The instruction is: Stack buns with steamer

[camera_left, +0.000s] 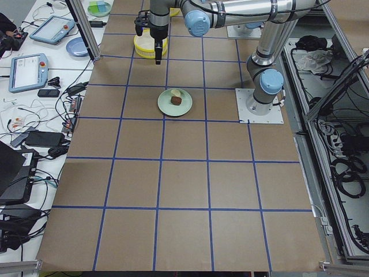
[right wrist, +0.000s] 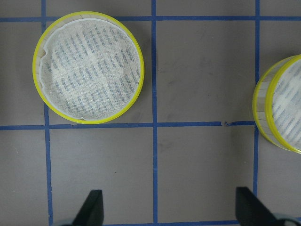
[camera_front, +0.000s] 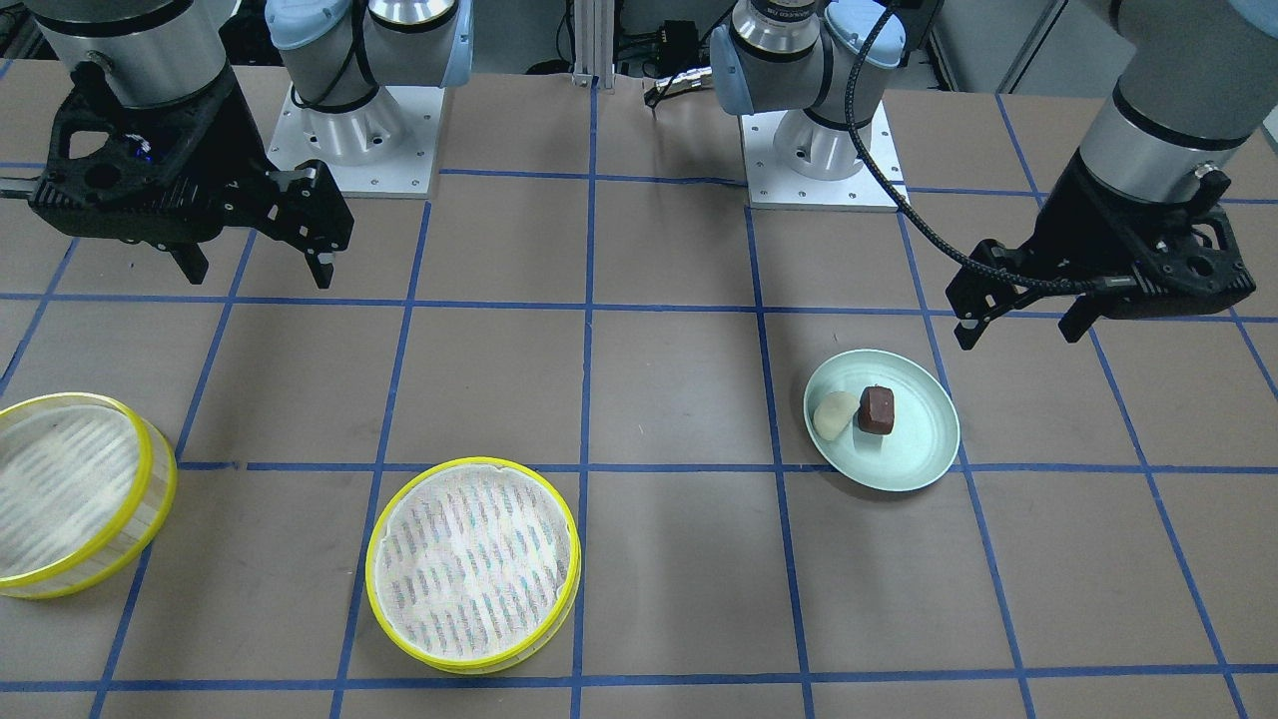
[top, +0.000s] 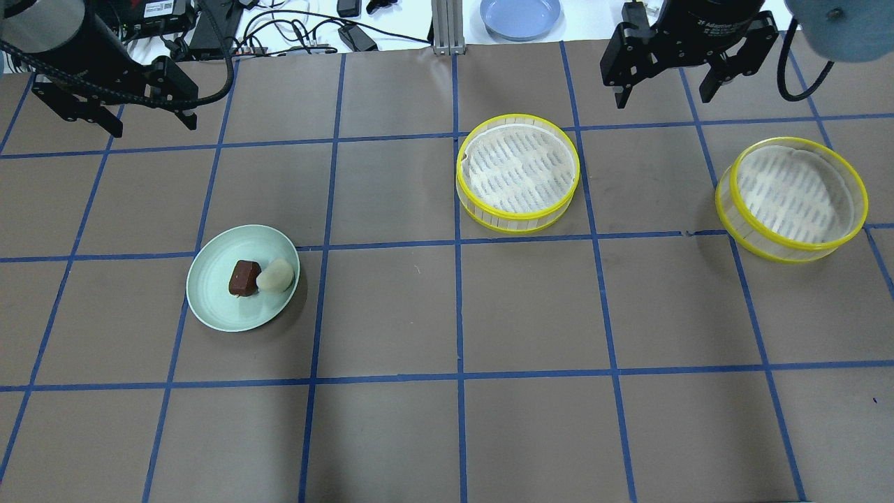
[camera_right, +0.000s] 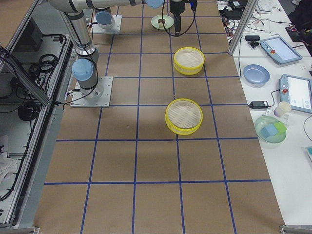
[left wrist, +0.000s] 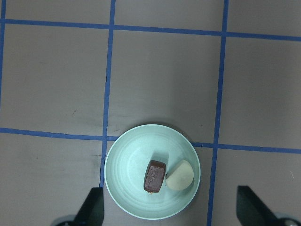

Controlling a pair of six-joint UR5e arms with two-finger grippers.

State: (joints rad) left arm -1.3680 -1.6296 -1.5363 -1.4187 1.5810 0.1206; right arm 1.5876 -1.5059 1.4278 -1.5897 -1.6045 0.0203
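Note:
A pale cream bun [top: 275, 276] and a dark brown blocky bun [top: 244, 278] lie side by side, touching, on a pale-green plate [top: 209, 297] left of centre. Two yellow-rimmed steamer trays, one at the middle [top: 517, 171] and one at the right [top: 793, 199], stand apart and hold nothing. My left gripper [top: 152, 126] is open and empty, high above the table beyond the plate; its wrist view shows both buns [left wrist: 154, 176] below. My right gripper [top: 663, 98] is open and empty, above and between the two trays [right wrist: 88, 67].
The table is brown with a blue tape grid. The two arm bases [camera_front: 359, 130] [camera_front: 819, 140] stand at the robot's edge. A blue plate [top: 519, 15], cables and devices lie on the white bench beyond the far edge.

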